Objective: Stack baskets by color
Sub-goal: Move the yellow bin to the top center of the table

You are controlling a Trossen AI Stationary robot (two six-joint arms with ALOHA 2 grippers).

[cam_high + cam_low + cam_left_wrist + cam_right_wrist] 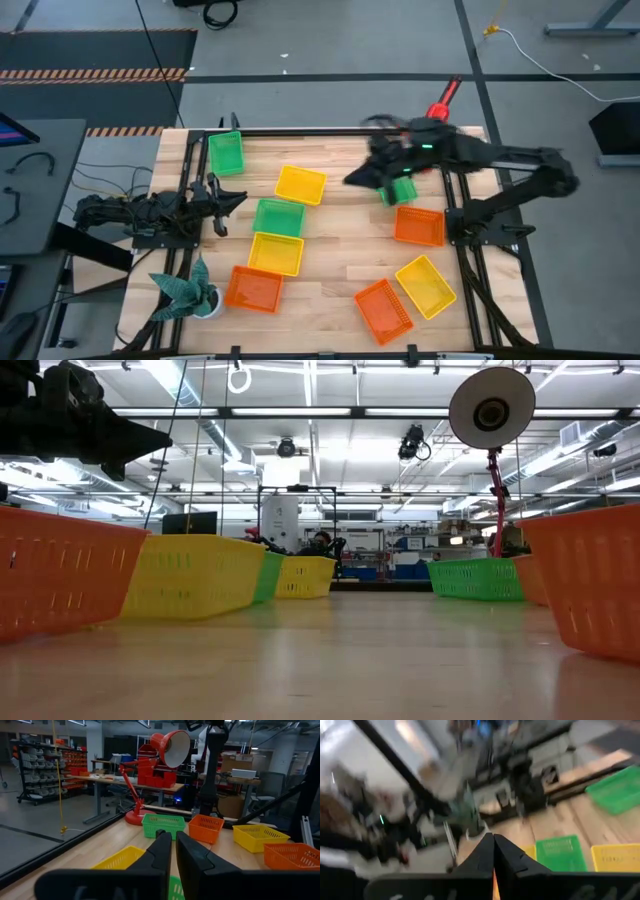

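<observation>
The green basket (403,189) sits at the table's far right, under the right gripper (352,179), whose fingers are closed on nothing. Judged risk: descending closed, it would shove the basket against the adjacent orange basket (419,226). The left gripper (238,197), nearly closed and empty, waits at the left edge.

Baskets (277,252) scattered — bare centre lane

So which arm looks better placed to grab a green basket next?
Probably the right: its gripper is shut above the table beside a green basket, while the left gripper waits at the table's edge.
</observation>
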